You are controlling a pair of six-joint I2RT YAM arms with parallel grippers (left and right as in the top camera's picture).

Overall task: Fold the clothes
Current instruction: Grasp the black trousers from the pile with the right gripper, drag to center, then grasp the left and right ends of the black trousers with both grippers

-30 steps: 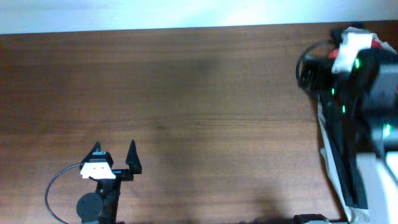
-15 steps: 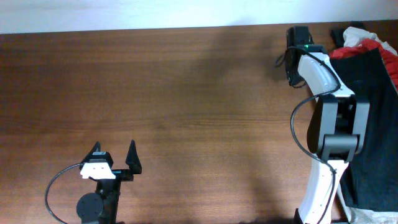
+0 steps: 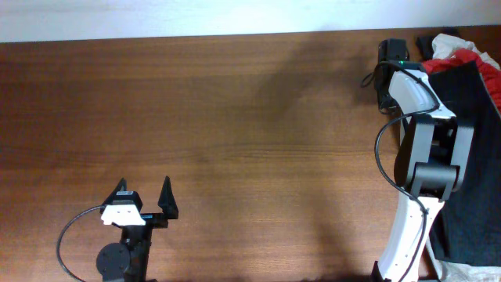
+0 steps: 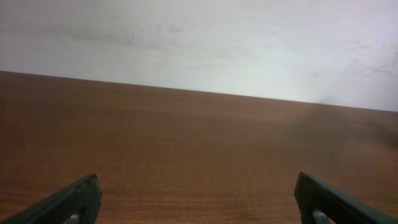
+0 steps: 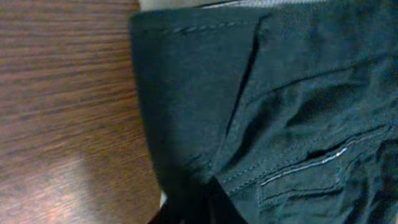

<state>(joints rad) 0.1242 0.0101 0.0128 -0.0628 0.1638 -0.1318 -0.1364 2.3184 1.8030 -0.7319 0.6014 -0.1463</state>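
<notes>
Idling, left gripper [image 3: 143, 193]: parked low at the near left of the table [image 3: 235, 117]. Jaws are spread wide with nothing between them.
Left fingers [image 4: 71, 200]: the tips sit at the bottom corners of the wrist view, well apart. Ahead of them is only wood and a pale wall [image 4: 199, 43].
Mid table: wood only between the two arms. No garment is laid out for folding.
Right arm [image 3: 419, 157]: white and black, reaching from the near edge toward the far right corner.
Right gripper [image 3: 390, 66]: at the left margin of the pile, just beside the black garment's edge. Jaws: cannot tell. From overhead the wrist hides them, and the wrist view gives only a dark blur at its bottom edge.
Black garment [image 3: 479, 117]: a long panel along the right table edge, partly out of frame. The wrist view shows seams, a pocket slit and a pale stitch line, with the cloth's edge lying on the wood.
Red piece [image 3: 463, 53], white piece [image 3: 448, 37]: bunched at the far right corner, against the black garment's far end.
Step in hand (judged): fetching. The right gripper is placed to take the black garment, and no fold is made yet.
Next move calls for (judged): a firm pinch on the near edge or a corner, taking the black cloth alone and not the red or white. Then drag it left onto open wood and spread it flat. The left gripper is likely needed at the opposite corner to keep the panel from bunching.
</notes>
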